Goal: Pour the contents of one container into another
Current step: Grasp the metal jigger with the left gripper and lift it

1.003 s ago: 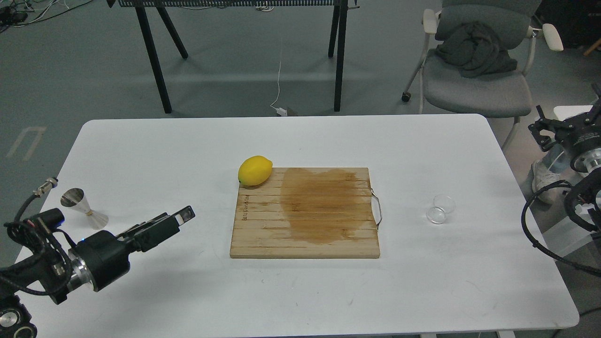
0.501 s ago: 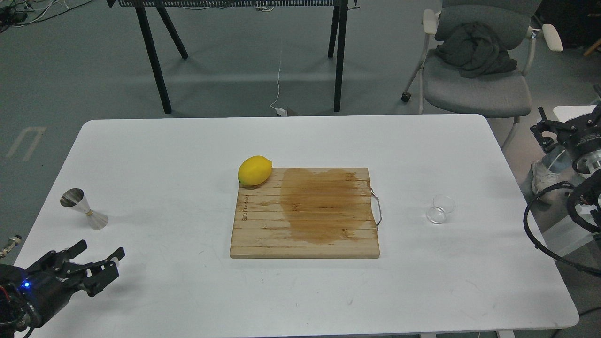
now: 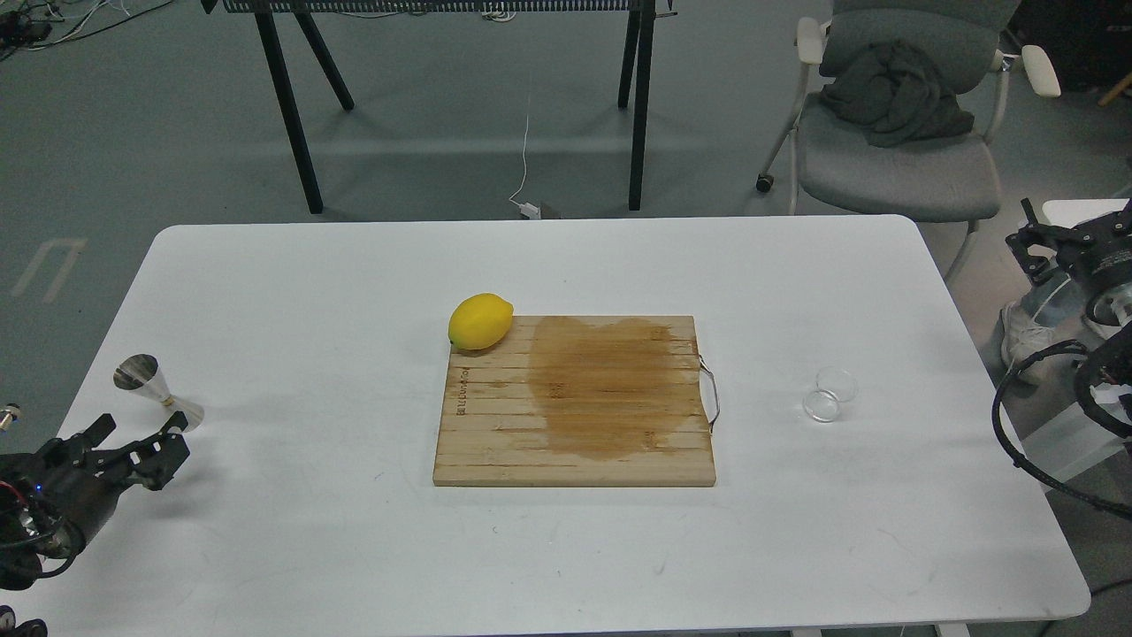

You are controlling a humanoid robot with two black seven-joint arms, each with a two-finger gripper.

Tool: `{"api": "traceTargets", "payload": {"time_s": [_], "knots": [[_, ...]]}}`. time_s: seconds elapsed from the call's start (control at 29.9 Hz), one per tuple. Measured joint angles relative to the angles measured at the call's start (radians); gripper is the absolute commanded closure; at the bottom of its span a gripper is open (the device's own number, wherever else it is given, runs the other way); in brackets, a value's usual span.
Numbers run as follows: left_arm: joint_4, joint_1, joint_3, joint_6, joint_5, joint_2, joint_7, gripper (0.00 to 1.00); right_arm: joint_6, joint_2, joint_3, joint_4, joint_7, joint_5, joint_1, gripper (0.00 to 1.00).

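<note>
The steel hourglass jigger [image 3: 157, 395] stands near the table's left edge. Just in front of it and slightly left is my left gripper [image 3: 144, 432], low over the table. It is open with nothing between its fingers, and its right fingertip is close to the jigger's base. The small clear glass cup [image 3: 831, 394] sits on the right side of the table, to the right of the cutting board. My right gripper [image 3: 1030, 237] hangs off the table's right edge, well away from the cup. Its dark fingers look spread and hold nothing.
A wooden cutting board [image 3: 575, 402] with a large wet stain lies mid-table, and a yellow lemon [image 3: 480, 321] rests at its back left corner. The white table [image 3: 354, 283] is bare between board and jigger. A grey chair [image 3: 893, 159] stands behind the table on the right.
My left arm has pulled back toward the table's lower left, and its gripper has closed slightly and is moving toward the jigger. The right gripper drifted slightly right. Jigger, cup and lemon stayed put.
</note>
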Motion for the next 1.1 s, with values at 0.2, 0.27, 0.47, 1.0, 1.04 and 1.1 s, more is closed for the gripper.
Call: {"api": "traceTargets", "payload": {"time_s": [0.2, 0.27, 0.47, 1.0, 1.04, 1.1], "knots": [[0.081, -0.046, 0.003, 0.0, -0.021, -0.046, 0.0, 0.18, 0.0, -0.001, 0.0, 0.0, 0.0, 0.0, -0.001, 0.0], [0.096, -0.055, 0.004, 0.0, -0.021, -0.06, -0.004, 0.18, 0.0, -0.001, 0.0, 0.0, 0.0, 0.0, -0.001, 0.0], [0.133, -0.067, 0.004, 0.0, -0.02, -0.087, -0.021, 0.21, 0.0, 0.0, 0.001, 0.0, 0.0, 0.001, -0.002, 0.0], [0.274, -0.129, 0.004, 0.0, -0.026, -0.169, -0.092, 0.48, 0.0, -0.001, 0.002, 0.0, 0.001, 0.0, -0.006, 0.0], [0.274, -0.13, 0.004, 0.0, -0.026, -0.169, -0.092, 0.49, 0.0, -0.001, 0.002, 0.0, 0.001, 0.0, -0.006, 0.0], [0.277, -0.138, 0.004, 0.0, -0.027, -0.169, -0.092, 0.54, 0.0, -0.001, 0.002, 0.0, 0.001, 0.0, -0.006, 0.0]]}}
